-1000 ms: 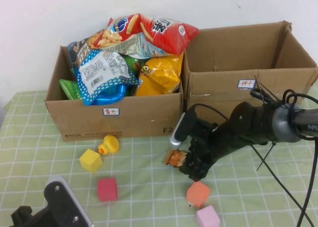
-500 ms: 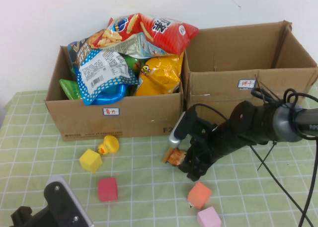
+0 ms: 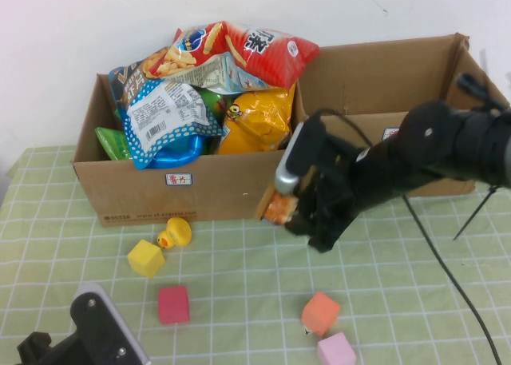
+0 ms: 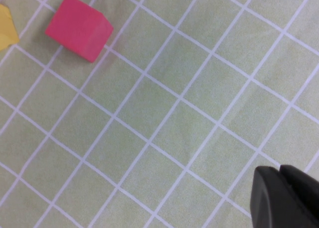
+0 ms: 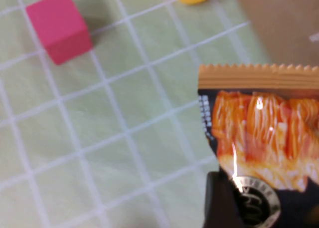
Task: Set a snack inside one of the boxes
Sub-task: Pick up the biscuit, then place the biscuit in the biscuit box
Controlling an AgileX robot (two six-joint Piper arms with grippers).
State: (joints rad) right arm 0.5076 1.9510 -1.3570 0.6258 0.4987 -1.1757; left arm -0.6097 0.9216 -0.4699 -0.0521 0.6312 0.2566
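Observation:
My right gripper (image 3: 289, 213) is shut on a small orange snack packet (image 3: 277, 208) and holds it above the green checked cloth, in front of the seam between the two boxes. The packet takes up the lower right of the right wrist view (image 5: 259, 138), with a dark finger (image 5: 222, 203) over its lower end. The left cardboard box (image 3: 188, 185) is heaped with snack bags (image 3: 215, 69). The right cardboard box (image 3: 383, 93) shows nothing inside. My left gripper (image 3: 88, 337) is parked at the near left edge; its fingers (image 4: 286, 195) are shut and empty in the left wrist view.
On the cloth lie a yellow duck (image 3: 174, 234), a yellow cube (image 3: 145, 258), a red cube (image 3: 172, 304), an orange cube (image 3: 320, 312) and a pink cube (image 3: 334, 350). The red cube also shows in both wrist views (image 4: 79, 27) (image 5: 59, 26). Cables trail off the right arm.
My right gripper has lifted the snack packet off the cloth and moved it up and back toward the boxes. The left arm has not moved.

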